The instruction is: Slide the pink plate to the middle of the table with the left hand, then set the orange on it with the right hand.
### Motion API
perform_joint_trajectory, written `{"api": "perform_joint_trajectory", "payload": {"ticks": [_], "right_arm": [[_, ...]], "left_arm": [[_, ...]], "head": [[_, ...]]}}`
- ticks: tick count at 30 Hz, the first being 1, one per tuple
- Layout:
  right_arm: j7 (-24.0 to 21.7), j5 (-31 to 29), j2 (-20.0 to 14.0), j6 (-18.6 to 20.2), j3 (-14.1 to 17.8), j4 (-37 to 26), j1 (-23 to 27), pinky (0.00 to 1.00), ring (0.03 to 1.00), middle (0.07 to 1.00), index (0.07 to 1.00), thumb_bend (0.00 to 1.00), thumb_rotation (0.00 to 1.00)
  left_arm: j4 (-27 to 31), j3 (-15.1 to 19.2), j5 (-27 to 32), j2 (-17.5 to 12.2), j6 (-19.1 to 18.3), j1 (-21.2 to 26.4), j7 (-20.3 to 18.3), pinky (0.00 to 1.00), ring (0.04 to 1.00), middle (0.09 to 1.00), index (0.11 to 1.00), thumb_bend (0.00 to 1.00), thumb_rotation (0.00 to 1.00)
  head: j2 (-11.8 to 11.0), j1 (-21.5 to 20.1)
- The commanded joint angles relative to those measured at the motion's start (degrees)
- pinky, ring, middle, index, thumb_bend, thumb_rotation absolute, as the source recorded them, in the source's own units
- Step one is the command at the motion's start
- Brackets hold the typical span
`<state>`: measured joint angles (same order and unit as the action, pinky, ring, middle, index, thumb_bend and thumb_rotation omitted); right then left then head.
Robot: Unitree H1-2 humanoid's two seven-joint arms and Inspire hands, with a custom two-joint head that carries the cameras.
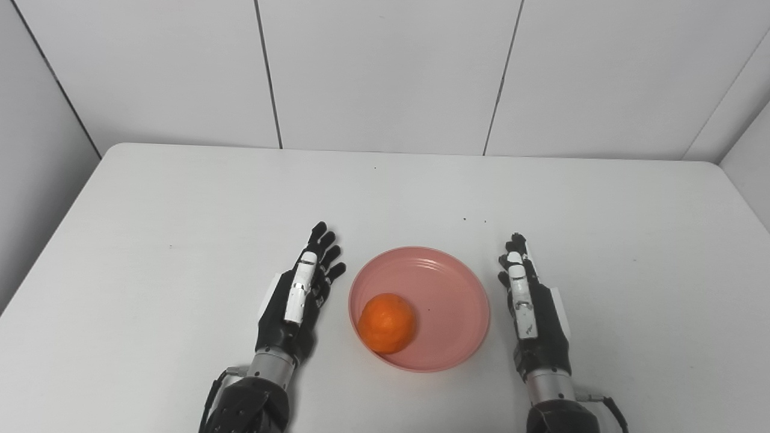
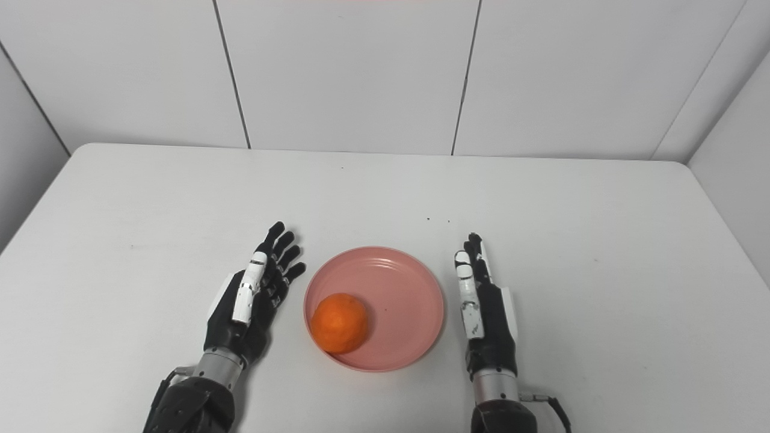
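A pink plate point(image 1: 445, 282) lies on the white table point(image 1: 180, 204), near the front and about midway across. An orange point(image 1: 387, 323) rests inside it, against the near-left rim. My left hand point(image 1: 298, 297) lies open to the left of the plate with fingers stretched forward, a small gap from the rim. To the plate's right, my right hand point(image 1: 529, 307) stands open on its edge with fingers straight, also apart from the rim. Neither hand holds anything.
White wall panels point(image 1: 385, 72) close off the table's far edge and both sides. A few small dark specks point(image 1: 475, 220) dot the tabletop beyond the plate.
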<state>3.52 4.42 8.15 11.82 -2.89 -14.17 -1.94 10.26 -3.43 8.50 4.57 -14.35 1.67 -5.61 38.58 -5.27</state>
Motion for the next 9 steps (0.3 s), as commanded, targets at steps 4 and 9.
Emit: {"api": "perform_joint_trajectory", "payload": {"ticks": [4,9], "right_arm": [[0.62,-0.69,1.05,-3.59,-0.08,0.08,0.3,0.97,0.963,0.978,0.983,0.23,1.0],[0.75,-0.19,1.03,-3.6,-0.15,0.0,0.21,0.96,0.957,0.974,0.979,0.23,1.0]], "left_arm": [[0.7,-0.05,-0.41,-0.17,1.11,0.03,0.3,0.99,0.982,0.999,0.995,0.38,1.0],[0.98,0.0,-0.27,-0.01,0.93,-0.06,0.43,0.99,0.984,1.0,0.996,0.38,1.0]], "head": [[0.04,0.1],[0.12,0.1]]}}
